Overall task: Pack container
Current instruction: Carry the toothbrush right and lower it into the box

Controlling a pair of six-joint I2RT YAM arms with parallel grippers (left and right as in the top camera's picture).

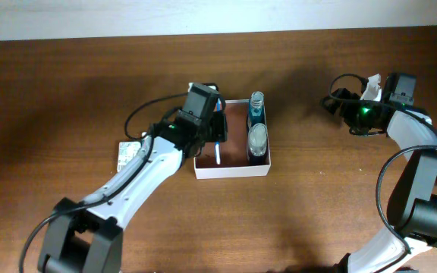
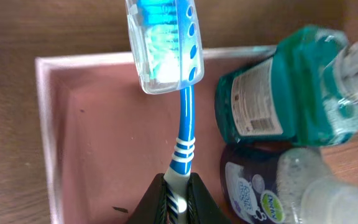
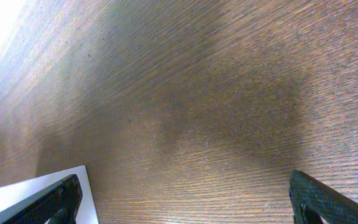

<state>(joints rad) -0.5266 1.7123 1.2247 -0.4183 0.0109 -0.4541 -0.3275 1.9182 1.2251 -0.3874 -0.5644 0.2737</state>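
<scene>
A: Hovering right over the container (image 2: 45, 130), the left end effector (image 2: 177, 186) is clamped tight on the toothbrush (image 2: 186, 130), which points lengthwise down the free lane beside the bottles (image 2: 278, 93).

B: The right end effector (image 3: 194, 199) gapes wide, empty, well away over bare tabletop (image 3: 229, 93). The left is nearer.

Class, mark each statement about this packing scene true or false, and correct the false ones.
1. The left gripper is shut on the toothbrush handle. True.
2. The right gripper holds a bottle. False: it is open and empty above the bare table.
3. The teal bottle and the dark blue bottle are in the container. True.
4. The toothbrush's bristles are uncovered. False: a clear cap covers the head.
</scene>
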